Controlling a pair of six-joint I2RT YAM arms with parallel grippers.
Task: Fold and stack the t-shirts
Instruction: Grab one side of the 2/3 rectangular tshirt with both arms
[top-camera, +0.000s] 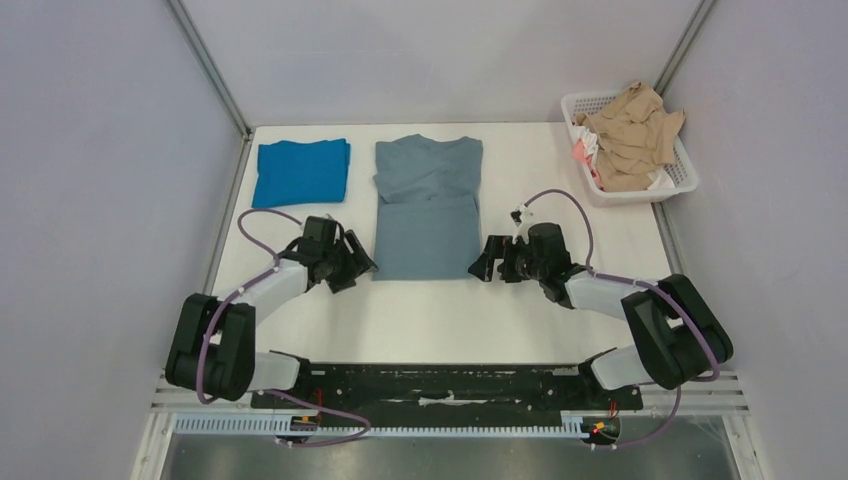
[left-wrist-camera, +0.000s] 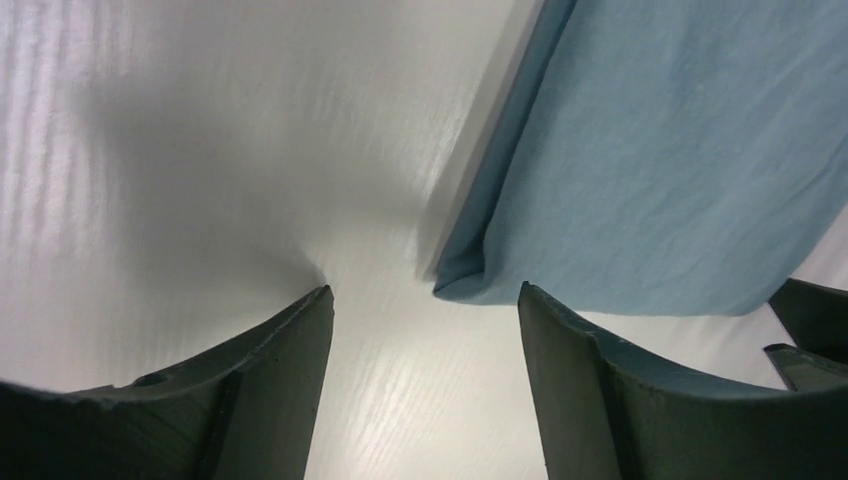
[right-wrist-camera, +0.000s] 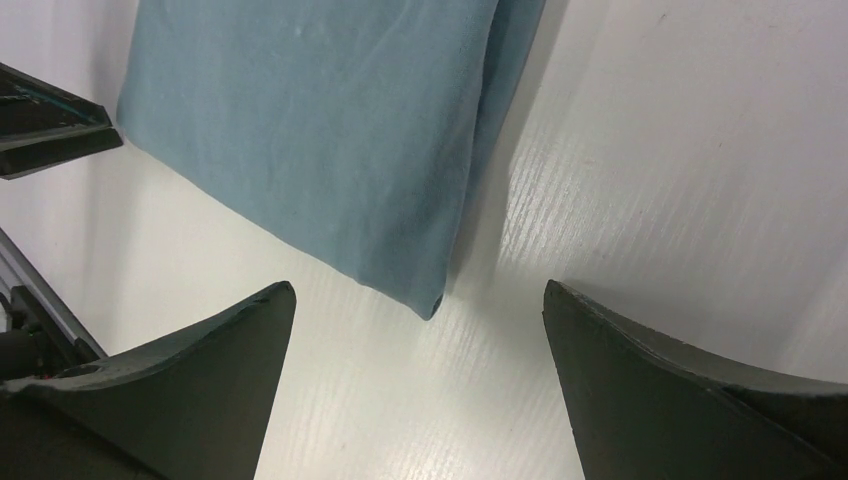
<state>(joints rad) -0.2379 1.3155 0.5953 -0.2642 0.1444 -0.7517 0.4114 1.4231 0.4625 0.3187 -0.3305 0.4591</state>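
A slate grey-blue t-shirt (top-camera: 428, 205) lies folded into a long strip at the table's middle, collar end away from me. A bright cobalt blue t-shirt (top-camera: 300, 171) lies folded at the back left. My left gripper (top-camera: 358, 267) stands open just off the grey shirt's near left corner (left-wrist-camera: 462, 285), holding nothing. Off the near right corner (right-wrist-camera: 430, 300), my right gripper (top-camera: 487, 262) stands open and empty as well. Both corners lie on the table just ahead of the open jaws, apart from the fingers.
A white lattice basket (top-camera: 683, 180) at the back right holds beige and pink clothes (top-camera: 630, 135). Grey walls and metal rails close in the white table (top-camera: 440, 320) on the left, right and back.
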